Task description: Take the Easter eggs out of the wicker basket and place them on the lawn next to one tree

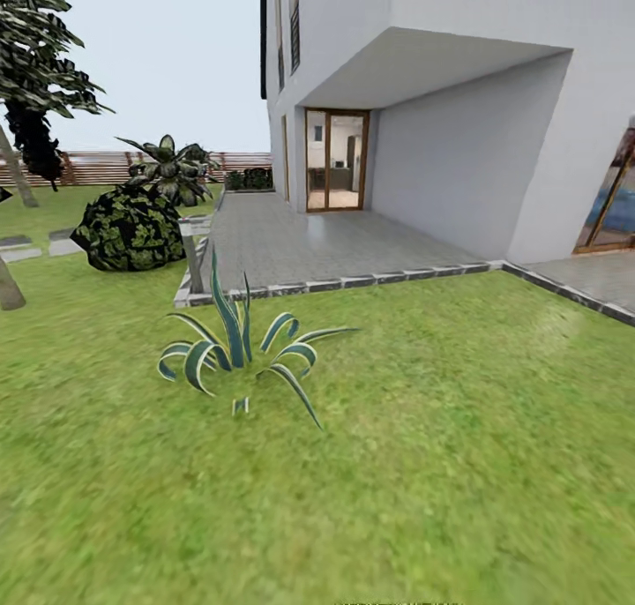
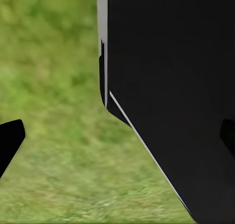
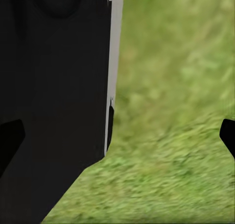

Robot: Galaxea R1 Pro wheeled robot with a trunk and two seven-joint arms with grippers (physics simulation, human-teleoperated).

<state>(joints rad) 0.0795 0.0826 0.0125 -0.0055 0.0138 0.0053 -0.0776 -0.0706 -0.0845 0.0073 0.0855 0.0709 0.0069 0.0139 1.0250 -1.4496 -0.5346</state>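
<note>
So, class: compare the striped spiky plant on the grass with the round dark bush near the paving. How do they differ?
The striped agave has long, pointed blue-green leaves with pale edges, fanning out openly; the round bush is a dense, dark mottled mound. The agave stands nearer the camera on open lawn; the bush sits farther back beside the paved terrace. Both grow from the grass.

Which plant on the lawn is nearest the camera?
The striped agave, alone in open grass; the round bush and the tree stand farther back, left.
</note>
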